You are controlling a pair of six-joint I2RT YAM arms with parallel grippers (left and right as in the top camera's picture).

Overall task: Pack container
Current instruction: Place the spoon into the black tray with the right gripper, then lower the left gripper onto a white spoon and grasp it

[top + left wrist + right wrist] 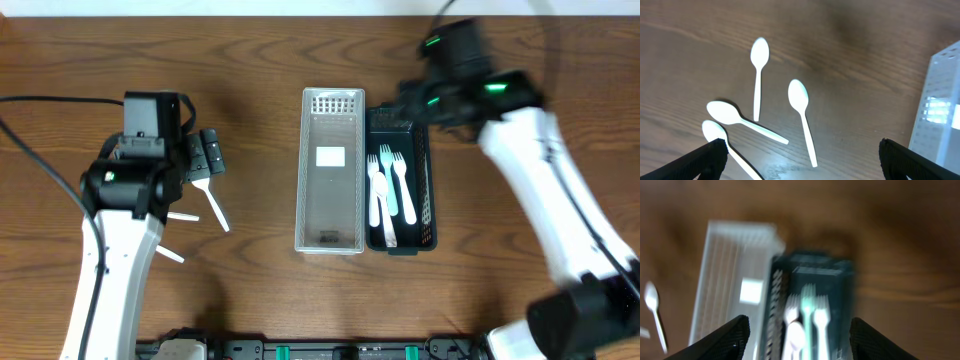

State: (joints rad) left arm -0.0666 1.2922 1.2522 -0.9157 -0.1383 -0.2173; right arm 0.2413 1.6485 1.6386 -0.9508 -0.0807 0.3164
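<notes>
The left hand [802, 157] hangs spread and empty over four white spoons [801, 105] on the desk [250, 60], at 9 o'clock from the clear container [331, 170]. The right hand [800, 337], also spread and empty, hovers over the dark basket [402, 185] of forks [390, 190], which touches the container's 3 o'clock side.

- Brown wooden table [260, 60] with dark wavy grain — it fills every view, blurred in the right wrist view.
- Thin black cable [50, 98] — looping from the left arm, above the table.
- Black rail with green clips [330, 351] along the near edge.
</notes>
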